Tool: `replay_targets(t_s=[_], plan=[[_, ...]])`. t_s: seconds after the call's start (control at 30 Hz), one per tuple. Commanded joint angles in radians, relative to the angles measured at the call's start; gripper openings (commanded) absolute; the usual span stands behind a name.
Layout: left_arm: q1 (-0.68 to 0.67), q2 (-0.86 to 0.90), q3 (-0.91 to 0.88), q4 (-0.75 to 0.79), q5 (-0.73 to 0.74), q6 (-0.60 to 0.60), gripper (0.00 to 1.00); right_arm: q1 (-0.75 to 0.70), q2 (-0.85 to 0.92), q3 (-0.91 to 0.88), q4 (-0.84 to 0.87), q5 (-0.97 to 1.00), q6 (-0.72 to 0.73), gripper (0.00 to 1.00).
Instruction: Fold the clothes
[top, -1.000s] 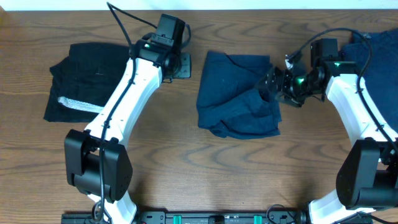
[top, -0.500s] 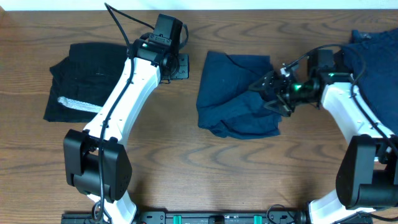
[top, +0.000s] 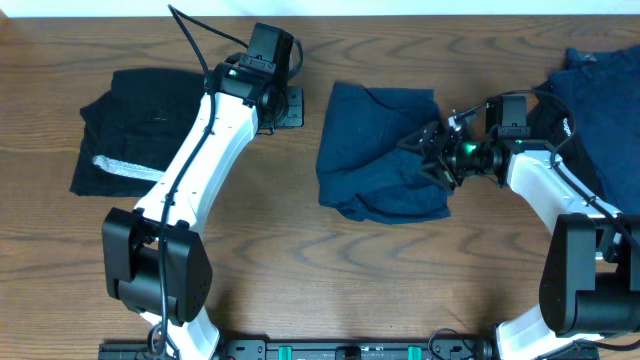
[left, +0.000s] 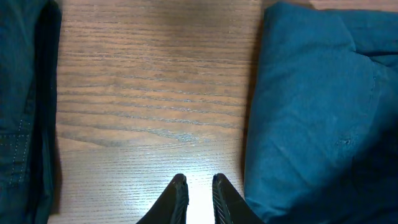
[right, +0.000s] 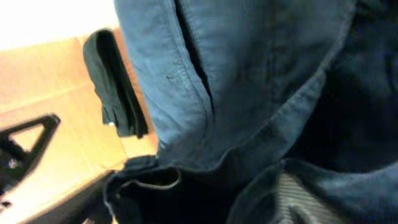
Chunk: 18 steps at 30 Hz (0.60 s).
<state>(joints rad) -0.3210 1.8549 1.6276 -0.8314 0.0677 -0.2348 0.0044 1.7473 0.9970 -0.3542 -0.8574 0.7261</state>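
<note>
Matt navy cloth garment (top: 370, 160), soft black cloth (top: 140, 110), grained wood table (top: 300, 260)

Brown wooden table (top: 300, 260), grain running lengthwise. Black garment (top: 130, 130) with whitish band (top: 125, 168) lying left; crumpled navy garment (top: 370, 150) centre; second navy garment (top: 600, 90) far right, apart.

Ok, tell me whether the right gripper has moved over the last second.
Yes. The right gripper has shifted slightly toward the near table edge, along the right side of the middle navy garment, which stayed put.
</note>
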Motion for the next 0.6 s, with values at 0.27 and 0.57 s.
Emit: replay_targets(t_s=[0.27,0.57], plan=[[0.003,0.004,-0.007,-0.005,0.004,0.013,0.06,0.009,0.003,0.001,0.181,-0.086,0.005,0.01],[0.003,0.004,-0.007,-0.006,0.075,0.013,0.06,0.010,0.002,0.042,0.157,-0.146,-0.177,0.01]])
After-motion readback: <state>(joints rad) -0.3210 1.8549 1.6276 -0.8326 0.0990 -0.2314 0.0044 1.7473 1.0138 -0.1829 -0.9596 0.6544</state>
